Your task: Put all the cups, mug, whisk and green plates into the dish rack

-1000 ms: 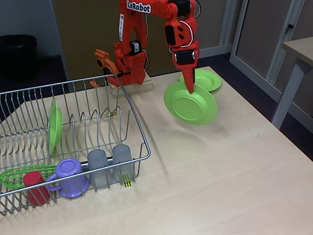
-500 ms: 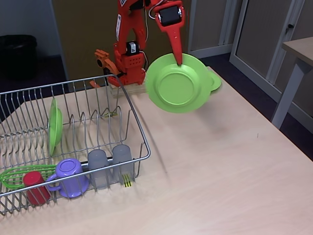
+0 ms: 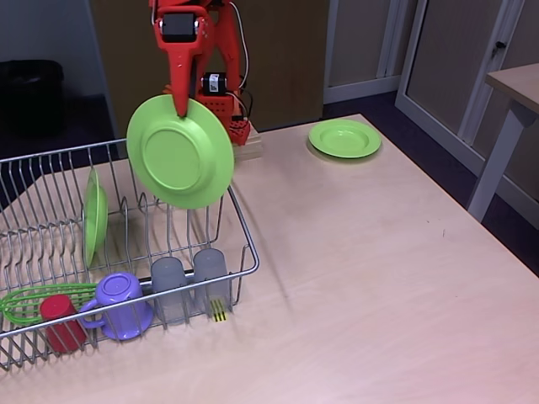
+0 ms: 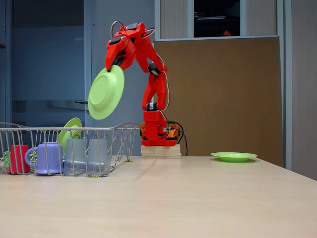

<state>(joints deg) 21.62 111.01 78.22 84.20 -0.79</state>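
The orange gripper [image 3: 180,108] is clenched on the top rim of a lime-green plate [image 3: 180,151], held tilted in the air above the dish rack [image 3: 246,244]. The rack holds another green plate [image 3: 94,215] upright, two grey-blue tumblers [image 3: 189,284], the purple mug [image 3: 120,303], the red cup [image 3: 61,322] and the whisk [image 3: 25,301]. A third plate [image 3: 344,138] lies on the table [image 3: 379,286].

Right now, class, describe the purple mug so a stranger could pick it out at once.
Find the wire dish rack on the table's left in both fixed views. Along its near edge stands the mug, between a red cup and two grey tumblers. Only it is lilac with a loop handle.
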